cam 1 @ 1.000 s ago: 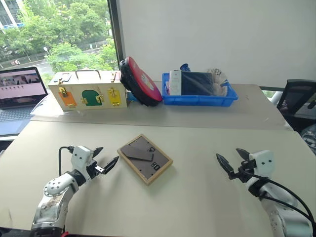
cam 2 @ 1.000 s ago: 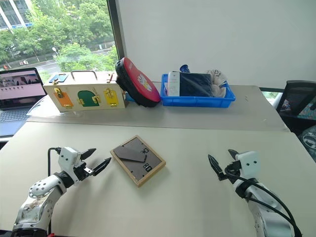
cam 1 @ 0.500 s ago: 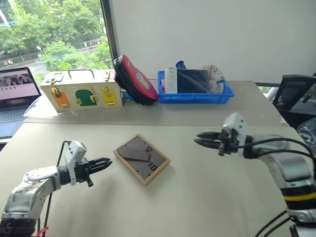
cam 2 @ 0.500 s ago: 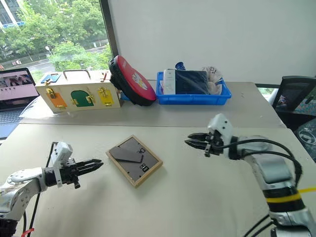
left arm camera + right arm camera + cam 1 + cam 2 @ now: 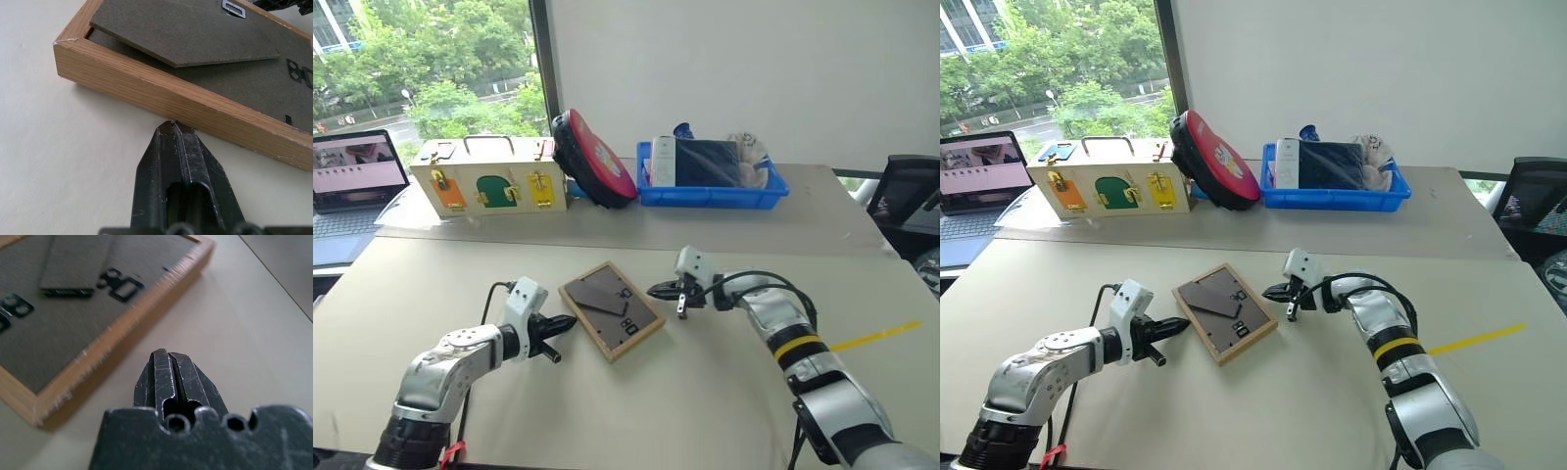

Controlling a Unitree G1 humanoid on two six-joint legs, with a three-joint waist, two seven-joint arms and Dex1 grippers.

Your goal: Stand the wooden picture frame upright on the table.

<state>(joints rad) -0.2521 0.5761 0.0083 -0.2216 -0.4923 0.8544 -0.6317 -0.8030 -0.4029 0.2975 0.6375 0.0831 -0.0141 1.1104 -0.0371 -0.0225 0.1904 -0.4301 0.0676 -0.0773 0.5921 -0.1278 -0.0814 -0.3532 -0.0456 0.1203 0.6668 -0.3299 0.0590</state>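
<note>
Left eye view: both arms have drawn in toward the wooden picture frame (image 5: 611, 309) since a second ago — and both grippers, spread then, are now pressed together. The left gripper (image 5: 566, 323) points at the frame's left edge, its tip at the wood in the left wrist view; the right gripper (image 5: 656, 290) sits just beside the right edge. Lying flat on the table (image 5: 724, 392), back board up, the frame hides its picture.
</note>
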